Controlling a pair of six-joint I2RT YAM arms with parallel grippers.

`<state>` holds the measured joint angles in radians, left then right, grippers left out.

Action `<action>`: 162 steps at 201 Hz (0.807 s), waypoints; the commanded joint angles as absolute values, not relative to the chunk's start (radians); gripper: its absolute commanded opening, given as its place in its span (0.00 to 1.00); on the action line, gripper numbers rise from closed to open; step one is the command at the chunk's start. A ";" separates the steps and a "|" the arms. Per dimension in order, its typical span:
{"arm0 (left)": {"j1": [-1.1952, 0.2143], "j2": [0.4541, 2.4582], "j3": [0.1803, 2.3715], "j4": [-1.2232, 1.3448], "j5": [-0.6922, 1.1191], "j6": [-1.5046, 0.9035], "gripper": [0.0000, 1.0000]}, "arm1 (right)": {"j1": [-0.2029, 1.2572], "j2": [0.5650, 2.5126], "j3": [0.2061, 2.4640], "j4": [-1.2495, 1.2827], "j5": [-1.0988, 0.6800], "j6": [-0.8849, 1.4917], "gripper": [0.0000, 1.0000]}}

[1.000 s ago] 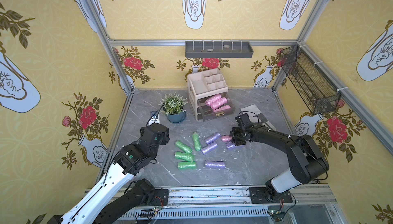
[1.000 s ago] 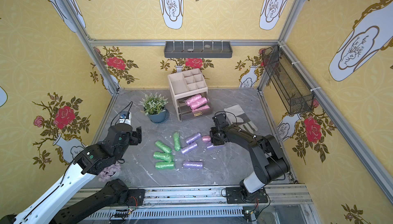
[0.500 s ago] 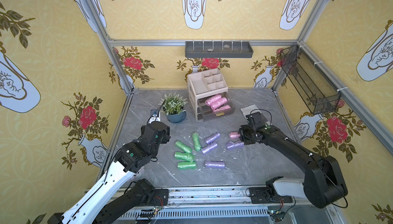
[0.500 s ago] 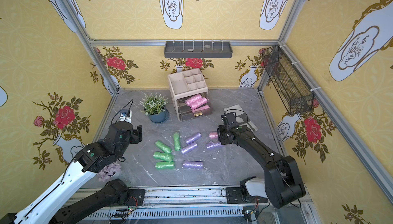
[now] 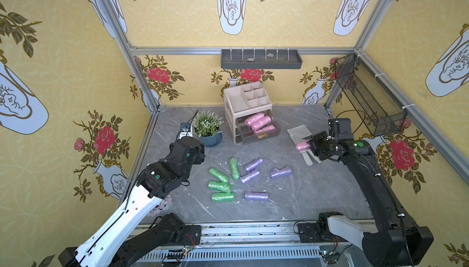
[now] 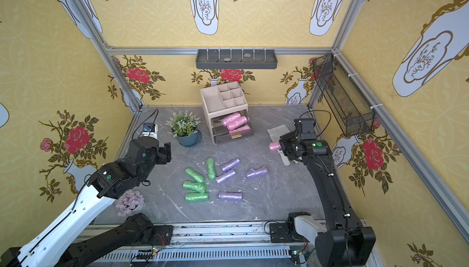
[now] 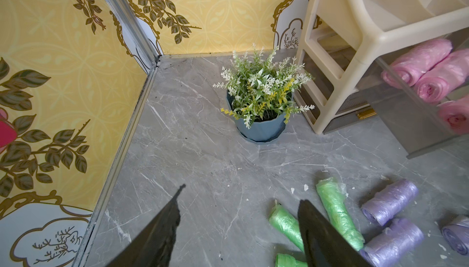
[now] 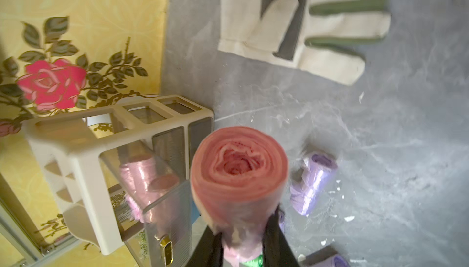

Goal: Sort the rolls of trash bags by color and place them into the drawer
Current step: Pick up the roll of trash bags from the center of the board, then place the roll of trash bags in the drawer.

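Item: right gripper [image 8: 243, 237], jaws pinched on one pink roll [image 8: 238, 171], held off the floor near a white glove [image 5: 308, 157]. Step in hand: carrying it to the drawer [image 5: 247, 139], open at ten o'clock, three pink rolls [image 5: 257, 122] inside. Next move likely called for swinging over, lowering and releasing. Left gripper [image 7: 242, 194]: spread, empty. Green rolls [image 5: 220, 180] at its four o'clock, with lilac rolls [image 5: 250, 176] beyond.

Robot test booth dressed as home room. Yellow flowered wallpaper panels [image 5: 177, 12] in bare metal frame [image 5: 177, 50]; grey marble-look floor [image 5: 304, 189]; two robot arms [image 5: 162, 177] bolted to front rail [image 5: 253, 232]; potted plant [image 5: 207, 126], drawer organizer [image 5: 243, 100], wall shelf [image 5: 261, 62], wire basket [image 5: 368, 98].
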<state>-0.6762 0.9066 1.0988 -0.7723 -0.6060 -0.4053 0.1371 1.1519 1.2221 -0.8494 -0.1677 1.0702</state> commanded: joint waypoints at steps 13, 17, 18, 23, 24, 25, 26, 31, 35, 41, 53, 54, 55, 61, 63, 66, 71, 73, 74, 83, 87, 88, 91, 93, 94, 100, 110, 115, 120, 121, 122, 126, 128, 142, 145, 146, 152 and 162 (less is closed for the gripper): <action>-0.675 0.925 1.138 -0.778 -0.606 -0.408 0.74 | 0.140 1.214 1.420 -0.967 -0.238 0.735 0.25; -0.675 0.926 1.142 -0.779 -0.606 -0.407 0.74 | 0.140 1.224 1.443 -0.971 -0.249 0.716 0.25; -0.676 0.926 1.141 -0.780 -0.606 -0.407 0.74 | 0.140 1.226 1.448 -0.972 -0.252 0.712 0.25; -0.675 0.927 1.145 -0.780 -0.605 -0.407 0.74 | 0.142 1.240 1.479 -0.976 -0.267 0.689 0.24; -0.675 0.928 1.146 -0.781 -0.605 -0.406 0.74 | 0.142 1.240 1.479 -0.976 -0.267 0.689 0.24; -0.675 0.927 1.147 -0.781 -0.606 -0.406 0.74 | 0.142 1.244 1.485 -0.977 -0.269 0.686 0.24; -0.675 0.927 1.147 -0.781 -0.606 -0.406 0.74 | 0.143 1.247 1.491 -0.978 -0.272 0.680 0.24; -0.675 0.927 1.149 -0.783 -0.606 -0.406 0.74 | 0.149 1.265 1.522 -0.986 -0.284 0.656 0.24; -0.675 0.926 1.149 -0.783 -0.606 -0.407 0.74 | 0.154 1.282 1.549 -0.994 -0.290 0.637 0.24; -0.675 0.925 1.150 -0.785 -0.605 -0.405 0.74 | 0.166 1.310 1.593 -1.011 -0.293 0.610 0.24; -0.675 0.920 1.151 -0.787 -0.607 -0.405 0.74 | 0.205 1.376 1.687 -1.059 -0.284 0.557 0.24; -0.675 0.919 1.152 -0.787 -0.607 -0.403 0.74 | 0.209 1.382 1.696 -1.061 -0.283 0.551 0.24; -0.675 0.919 1.152 -0.788 -0.607 -0.403 0.74 | 0.213 1.388 1.704 -1.067 -0.281 0.548 0.24; -0.675 0.916 1.152 -0.788 -0.607 -0.403 0.74 | 0.239 1.425 1.753 -1.095 -0.268 0.521 0.24; -0.675 0.916 1.152 -0.788 -0.607 -0.402 0.74 | 0.247 1.438 1.771 -1.104 -0.262 0.513 0.24; -0.675 0.915 1.152 -0.790 -0.607 -0.401 0.74 | 0.262 1.457 1.797 -1.119 -0.251 0.501 0.24; -0.675 0.913 1.152 -0.791 -0.608 -0.401 0.74 | 0.285 1.489 1.837 -1.140 -0.238 0.481 0.24; -0.675 0.911 1.151 -0.791 -0.608 -0.401 0.74 | 0.292 1.502 1.852 -1.151 -0.232 0.473 0.24; -0.675 0.911 1.152 -0.792 -0.608 -0.401 0.74 | 0.296 1.508 1.860 -1.156 -0.230 0.470 0.24; -0.675 0.906 1.152 -0.796 -0.610 -0.401 0.74 | 0.327 1.563 1.930 -1.196 -0.210 0.441 0.24; -0.675 0.905 1.152 -0.798 -0.610 -0.401 0.74 | 0.338 1.587 1.961 -1.212 -0.203 0.428 0.24; -0.675 0.905 1.151 -0.798 -0.610 -0.401 0.74 | 0.341 1.592 1.967 -1.216 -0.201 0.425 0.24; -0.675 0.904 1.151 -0.798 -0.610 -0.402 0.74 | 0.351 1.609 1.991 -1.225 -0.196 0.416 0.24; -0.675 0.902 1.151 -0.799 -0.610 -0.402 0.74 | 0.357 1.619 2.005 -1.234 -0.192 0.410 0.24; -0.675 0.902 1.150 -0.799 -0.610 -0.402 0.74 | 0.359 1.625 2.013 -1.238 -0.189 0.408 0.24; -0.675 0.899 1.149 -0.801 -0.611 -0.401 0.74 | 0.376 1.658 2.058 -1.259 -0.179 0.387 0.24; -0.675 0.894 1.146 -0.803 -0.613 -0.401 0.74 | 0.401 1.706 2.130 -1.288 -0.162 0.360 0.24; -0.675 0.892 1.145 -0.804 -0.613 -0.400 0.74 | 0.411 1.734 2.167 -1.306 -0.150 0.349 0.24; -0.675 0.890 1.143 -0.804 -0.614 -0.400 0.74 | 0.421 1.762 2.204 -1.322 -0.138 0.336 0.24; -0.675 0.890 1.143 -0.805 -0.614 -0.400 0.74 | 0.423 1.768 2.213 -1.326 -0.136 0.333 0.24; -0.675 0.889 1.143 -0.804 -0.614 -0.400 0.74 | 0.426 1.774 2.221 -1.330 -0.134 0.330 0.24; -0.675 0.887 1.141 -0.804 -0.615 -0.400 0.74 | 0.435 1.796 2.253 -1.342 -0.125 0.320 0.24; -0.675 0.886 1.140 -0.806 -0.616 -0.400 0.74 | 0.439 1.807 2.269 -1.351 -0.122 0.315 0.24; -0.675 0.881 1.136 -0.807 -0.617 -0.398 0.74 | 0.472 1.879 2.369 -1.385 -0.103 0.284 0.24; -0.675 0.880 1.135 -0.807 -0.618 -0.399 0.74 | 0.480 1.894 2.389 -1.389 -0.100 0.279 0.24; -0.675 0.879 1.135 -0.807 -0.618 -0.399 0.74 | 0.481 1.898 2.395 -1.390 -0.102 0.277 0.24; -0.675 0.878 1.133 -0.809 -0.618 -0.398 0.74 | 0.497 1.922 2.425 -1.394 -0.099 0.266 0.24; -0.675 0.874 1.131 -0.812 -0.620 -0.397 0.74 | 0.526 1.955 2.462 -1.389 -0.097 0.241 0.25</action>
